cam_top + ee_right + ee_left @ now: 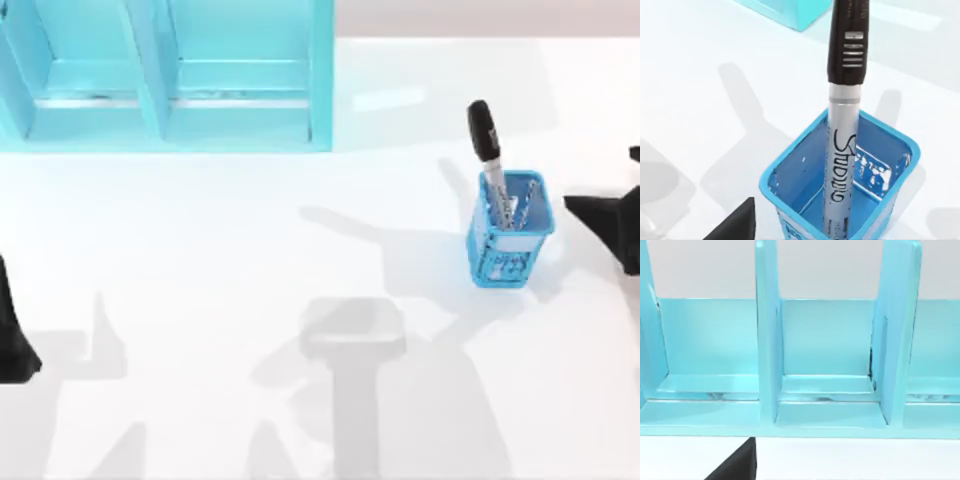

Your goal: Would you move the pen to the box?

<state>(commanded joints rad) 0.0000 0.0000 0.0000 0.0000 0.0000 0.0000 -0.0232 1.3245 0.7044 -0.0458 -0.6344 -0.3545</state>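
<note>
the slim pen (491, 160) with a thick glossy black cap and a silver-grey barrel stands in the small blue mesh cup (510, 240), on the right part of the white table (200, 260). the cap end sticks out above the rim and the pen leans a little toward the far side of the table. in the right wrist view the pen (844, 125) rises from inside the cup (805, 180), and black writing runs along the barrel (i cannot read it for sure).

the light blue box with upright dividers (165, 75) is at the far left of the table, well apart from the cup. the left wrist view faces its open compartments (827, 365).

the right gripper (612, 228) is near the cup, at the right edge, not touching it; how far its fingers are apart, i cannot tell. the left gripper (15, 335) is parked at the left edge; its opening also cannot be told.
</note>
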